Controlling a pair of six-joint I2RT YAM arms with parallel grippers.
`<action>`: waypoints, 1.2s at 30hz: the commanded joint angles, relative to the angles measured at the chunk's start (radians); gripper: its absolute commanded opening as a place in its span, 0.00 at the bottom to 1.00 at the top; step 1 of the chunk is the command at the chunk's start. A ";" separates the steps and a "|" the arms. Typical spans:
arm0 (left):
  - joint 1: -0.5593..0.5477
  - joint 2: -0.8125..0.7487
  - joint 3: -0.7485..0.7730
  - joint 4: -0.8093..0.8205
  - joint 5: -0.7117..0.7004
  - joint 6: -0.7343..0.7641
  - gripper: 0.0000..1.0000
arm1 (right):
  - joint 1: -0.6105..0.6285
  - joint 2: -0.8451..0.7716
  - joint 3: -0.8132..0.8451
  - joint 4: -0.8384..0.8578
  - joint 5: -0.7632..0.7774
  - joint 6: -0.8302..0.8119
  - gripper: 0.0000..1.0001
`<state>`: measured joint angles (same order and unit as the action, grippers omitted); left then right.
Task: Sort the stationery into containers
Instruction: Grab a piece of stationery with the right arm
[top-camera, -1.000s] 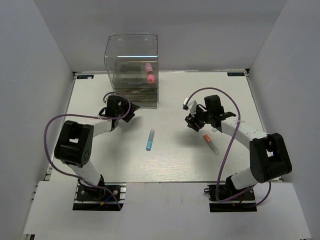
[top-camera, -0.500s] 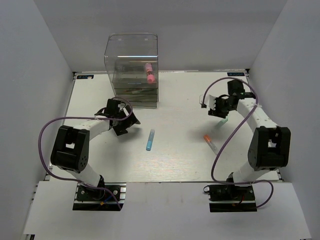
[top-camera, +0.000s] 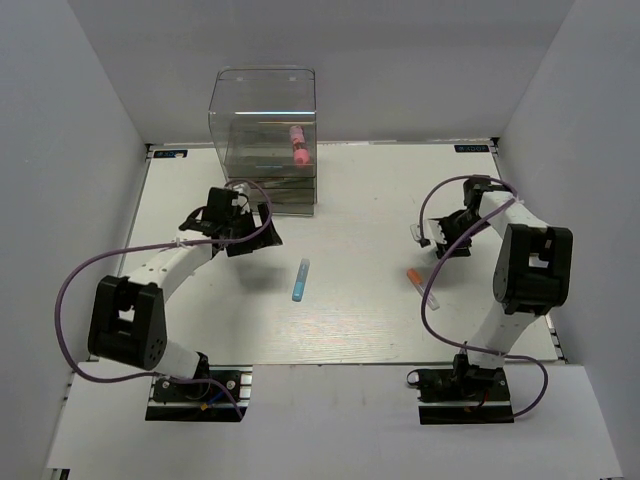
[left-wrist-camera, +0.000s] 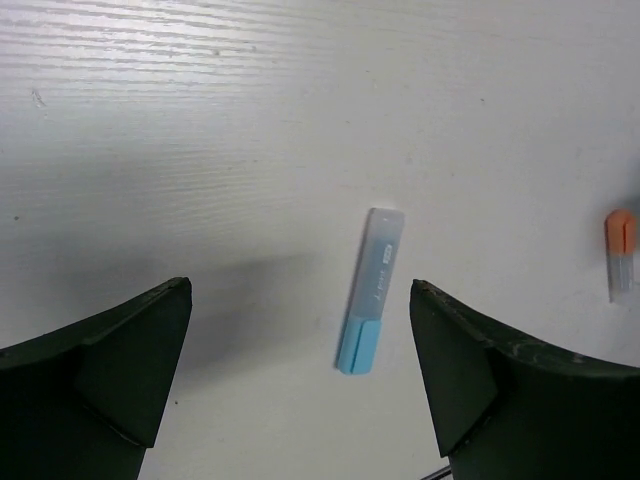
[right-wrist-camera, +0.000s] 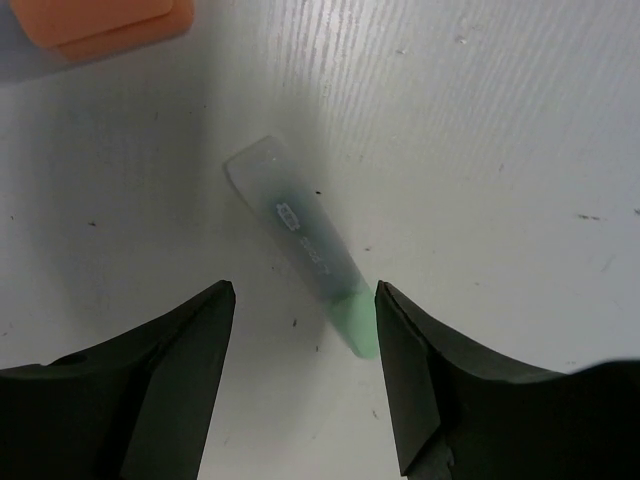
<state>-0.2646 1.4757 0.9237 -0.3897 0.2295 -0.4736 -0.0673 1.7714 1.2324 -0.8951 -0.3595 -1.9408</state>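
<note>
So the light-blue marker (top-camera: 301, 279) is lying flat near the middle of the white desk (top-camera: 350, 330), on its own, pointing roughly toward the far side. Off to its right the orange-capped marker (top-camera: 421, 287) is lying at a slant, well apart from it. A teal marker (right-wrist-camera: 305, 245) is lying on the desk too, near that orange cap, and in the top view it's mostly hiding under the right arm (top-camera: 520, 265). The pink tube (top-camera: 297, 145) is already sitting inside the clear box (top-camera: 240, 110), which is standing upright at the far edge, left of centre, with shallow drawers (top-camera: 270, 185) at its base. The left fingers (top-camera: 258, 236) are hanging wide open just in front of the box, holding nothing. Their wrist view is looking down between them at the light-blue marker, which isn't touching either one. The right fingers (top-camera: 447, 242) are standing open as well, straddling the teal marker without clamping it, though I can't tell if its green end is brushing one finger.
</note>
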 joint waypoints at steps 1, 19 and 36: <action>-0.015 -0.077 0.003 -0.040 0.042 0.076 1.00 | 0.006 0.055 0.030 -0.008 0.022 -0.115 0.65; -0.013 -0.203 -0.209 0.018 -0.018 -0.103 1.00 | 0.027 0.252 0.150 -0.220 0.142 -0.308 0.44; -0.004 -0.400 -0.336 0.103 -0.025 -0.175 1.00 | 0.371 0.047 0.199 0.241 -0.349 0.342 0.09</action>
<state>-0.2722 1.1339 0.6128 -0.3283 0.1921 -0.6407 0.2333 1.8954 1.4357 -0.8524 -0.5659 -1.8427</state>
